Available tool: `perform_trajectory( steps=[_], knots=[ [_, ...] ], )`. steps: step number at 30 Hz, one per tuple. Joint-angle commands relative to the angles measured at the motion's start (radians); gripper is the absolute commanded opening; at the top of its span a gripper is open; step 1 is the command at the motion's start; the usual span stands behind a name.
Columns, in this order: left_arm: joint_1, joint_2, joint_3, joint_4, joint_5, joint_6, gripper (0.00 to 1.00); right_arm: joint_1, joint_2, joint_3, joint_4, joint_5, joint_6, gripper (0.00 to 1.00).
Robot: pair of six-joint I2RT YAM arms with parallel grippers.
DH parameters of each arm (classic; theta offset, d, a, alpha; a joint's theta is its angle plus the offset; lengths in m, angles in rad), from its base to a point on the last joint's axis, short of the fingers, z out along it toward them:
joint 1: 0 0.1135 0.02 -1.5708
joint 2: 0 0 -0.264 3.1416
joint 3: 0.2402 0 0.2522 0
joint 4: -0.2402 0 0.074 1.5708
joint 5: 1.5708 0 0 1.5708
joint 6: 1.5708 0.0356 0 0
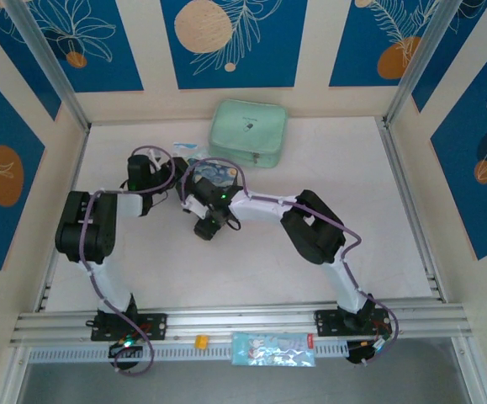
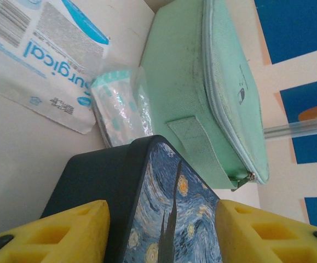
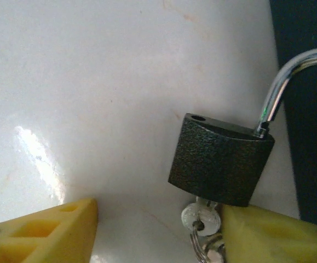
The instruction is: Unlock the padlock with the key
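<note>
My right jaws stand wide open low over the desk (image 3: 92, 76). The padlock (image 3: 221, 164) lies between them, hard over by the right-hand finger (image 3: 273, 235) and well apart from the other. The key (image 3: 200, 216) sits in the bottom of the lock body, its head touching that same finger, with the key ring (image 3: 201, 247) hanging below. One hole in the top of the body looks empty. The shackle (image 3: 276, 87) rises from the other side and curves away over a dark edge at the right that I take to be the tin. To my eye the lock has sprung, though I cannot tell whether the shackle is hooked to anything.

My left jaws look closed on the tin (image 2: 169, 219), one finger on each side. Beyond it lie a green pouch (image 2: 202, 82) and white-and-blue packets (image 2: 43, 60). In the overhead view both arms meet left of centre, just near of the tin.

The danger is the off-centre lock. If I close from here, the far finger sweeps in and shoves the body sideways, which could bend the key, twist it back or pull it out. The loose ring could snag a finger. If the shackle is hooked, any tug would drag the smooth tin in my left grip.
</note>
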Motion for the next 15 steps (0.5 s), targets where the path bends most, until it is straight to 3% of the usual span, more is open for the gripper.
perform_trajectory(
  steps=[1,7,15],
  knots=[
    [-0.017,0.014,0.035,0.033,0.073,0.006,0.52,-0.031,0.01,-0.022,0.156,0.046,-0.028,0.55],
    [-0.014,-0.025,0.034,-0.034,0.067,0.042,0.57,-0.047,-0.052,-0.06,0.18,0.018,-0.054,0.57],
    [0.018,-0.149,0.036,-0.169,0.036,0.102,0.68,-0.059,-0.224,-0.193,0.162,-0.112,0.121,0.77]
  ],
)
